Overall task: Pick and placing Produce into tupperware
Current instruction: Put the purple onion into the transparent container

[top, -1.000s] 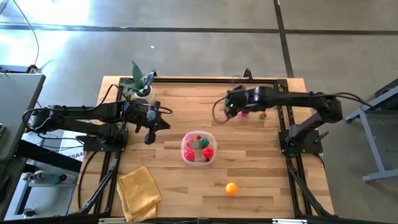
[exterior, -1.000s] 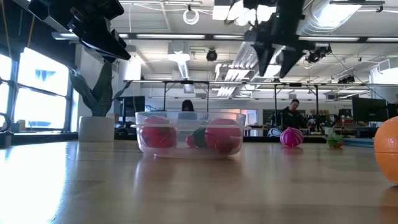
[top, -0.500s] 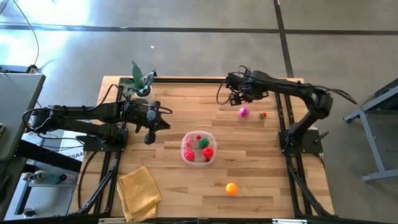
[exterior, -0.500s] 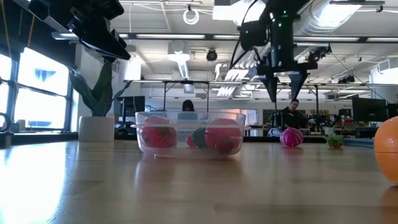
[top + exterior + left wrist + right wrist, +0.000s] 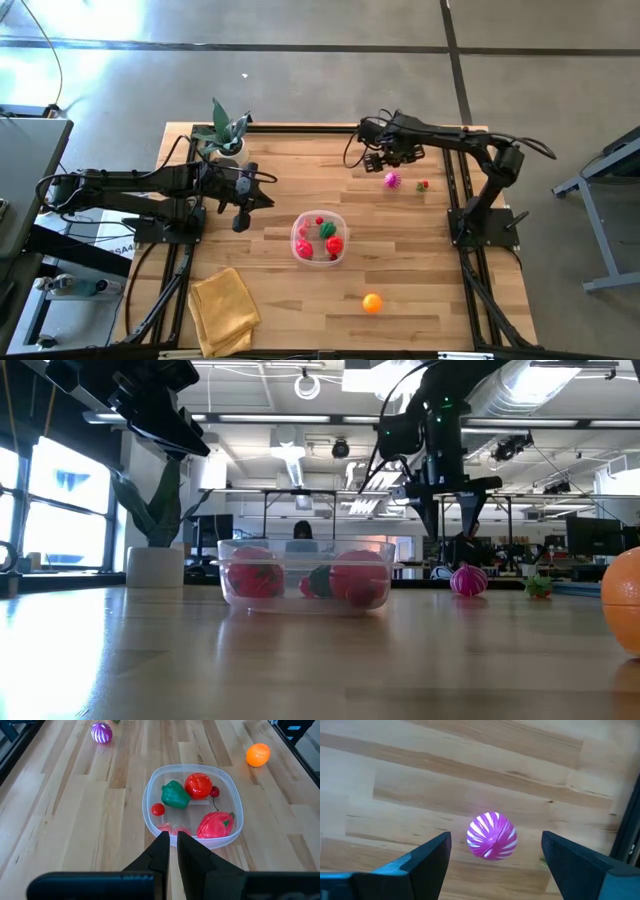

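Arms: both were black, slim, jointed.
Cables: thin black loops ran along each arm, beside the right wrist too.
Left claw [image 5: 170, 851]: two dark fingers, tapered to narrow tips, on a wide black bar.
Right claw [image 5: 492, 862]: two dark blue-black fingers, broad and wedge-shaped.
Bases: black blocks on black frame rails.

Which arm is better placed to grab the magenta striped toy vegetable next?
The right arm. Its open gripper hangs just above the magenta striped toy vegetable, which shows between its fingers. The left gripper, shut, waits by the square clear plastic tub, far from it.
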`<state>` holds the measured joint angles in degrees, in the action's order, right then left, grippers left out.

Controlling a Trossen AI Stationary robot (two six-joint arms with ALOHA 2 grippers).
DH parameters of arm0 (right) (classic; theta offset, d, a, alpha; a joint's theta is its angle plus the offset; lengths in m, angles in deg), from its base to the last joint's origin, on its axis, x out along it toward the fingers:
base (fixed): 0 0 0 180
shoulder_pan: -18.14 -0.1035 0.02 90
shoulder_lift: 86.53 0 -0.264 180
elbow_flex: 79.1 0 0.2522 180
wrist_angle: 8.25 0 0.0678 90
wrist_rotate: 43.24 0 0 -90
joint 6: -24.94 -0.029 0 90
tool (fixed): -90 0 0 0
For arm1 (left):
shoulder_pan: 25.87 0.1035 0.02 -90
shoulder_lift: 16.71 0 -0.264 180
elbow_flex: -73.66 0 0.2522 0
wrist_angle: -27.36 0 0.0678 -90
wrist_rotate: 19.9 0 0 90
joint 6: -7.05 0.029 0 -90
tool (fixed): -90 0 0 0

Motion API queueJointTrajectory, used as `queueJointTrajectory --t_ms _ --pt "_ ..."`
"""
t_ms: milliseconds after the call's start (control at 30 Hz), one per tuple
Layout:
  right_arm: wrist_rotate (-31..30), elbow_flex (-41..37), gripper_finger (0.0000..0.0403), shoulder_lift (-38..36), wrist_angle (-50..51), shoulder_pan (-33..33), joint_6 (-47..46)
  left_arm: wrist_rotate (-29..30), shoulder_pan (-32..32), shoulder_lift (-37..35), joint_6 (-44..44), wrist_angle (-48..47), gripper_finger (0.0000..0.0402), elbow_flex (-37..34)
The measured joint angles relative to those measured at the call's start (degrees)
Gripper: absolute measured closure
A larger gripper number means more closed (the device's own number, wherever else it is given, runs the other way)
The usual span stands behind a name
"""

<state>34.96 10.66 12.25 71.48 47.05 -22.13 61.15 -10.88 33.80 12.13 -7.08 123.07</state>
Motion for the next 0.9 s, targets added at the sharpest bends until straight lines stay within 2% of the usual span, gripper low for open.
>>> queueJointTrajectory --t_ms 133,533,900 --pt "-0.38 -0.79 0.0101 -0.07 -1.52 -0.56 -0.06 0.00 0.00 0.01 0.01 0.00 0.0376 -0.01" --pt "3.56 -17.30 0.0101 -7.40 -15.64 1.29 -3.70 -0.01 0.00 0.01 0.01 0.00 0.0376 -0.01" --pt "10.07 -27.47 0.0101 -8.52 -29.72 4.48 -3.95 0.00 0.00 0.01 0.00 0.00 0.0376 0.00"
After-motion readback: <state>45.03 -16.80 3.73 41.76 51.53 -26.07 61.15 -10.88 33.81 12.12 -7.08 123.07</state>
